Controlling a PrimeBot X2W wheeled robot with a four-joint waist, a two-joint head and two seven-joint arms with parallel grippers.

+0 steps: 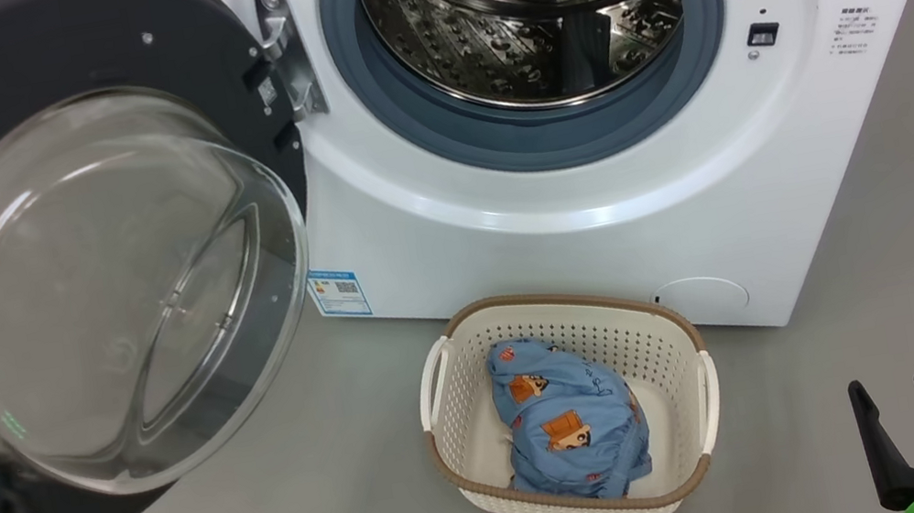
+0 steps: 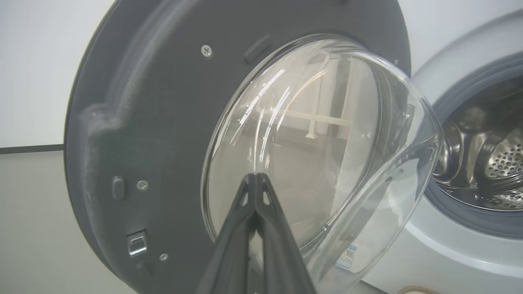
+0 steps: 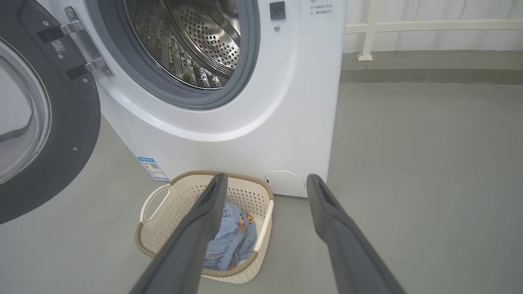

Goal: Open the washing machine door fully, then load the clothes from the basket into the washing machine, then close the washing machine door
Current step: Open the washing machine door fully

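Currently the left gripper (image 2: 255,176) points at the glass of the washing machine door (image 2: 155,122), its 2 fingers pressed together on nothing. The right gripper (image 1: 889,384) sits at 5 o'clock in the head view, fingers spread apart. The clothes (image 1: 569,423) lie in the basket (image 1: 575,297) at 6 o'clock, before the washing machine (image 1: 605,250)

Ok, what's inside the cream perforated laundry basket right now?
One bundle of light blue fabric printed with orange-brown cartoon figures lies in the cream perforated plastic basket; the basket floor beneath it is covered.
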